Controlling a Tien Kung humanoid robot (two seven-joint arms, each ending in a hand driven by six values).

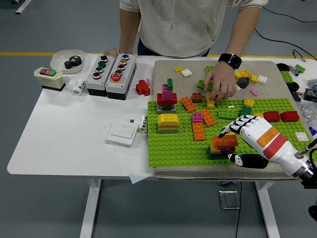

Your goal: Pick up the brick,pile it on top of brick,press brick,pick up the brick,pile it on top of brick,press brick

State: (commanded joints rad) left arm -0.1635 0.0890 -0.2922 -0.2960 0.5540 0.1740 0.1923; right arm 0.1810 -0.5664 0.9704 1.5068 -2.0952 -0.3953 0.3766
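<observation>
A small stack of bricks with an orange brick [225, 141] on top stands on the green baseplate [176, 146] near its front edge. My right hand [237, 144] is beside the stack on its right. The fingertips [229, 132] are above the orange brick, clear of it. The thumb [242, 159] is spread apart above the mat, so the hand grips nothing. A person's hand [220, 83] with a black watch reaches over the loose bricks at the back, fingers at a yellow brick [210, 102].
Other builds stand on the baseplate: a yellow stack [169, 122], a red and pink stack [167, 96], flat orange bricks [199, 131] and red bricks [280, 116]. Two button boxes [110, 70], a white switch [122, 134] and a bowl [68, 61] are on the left.
</observation>
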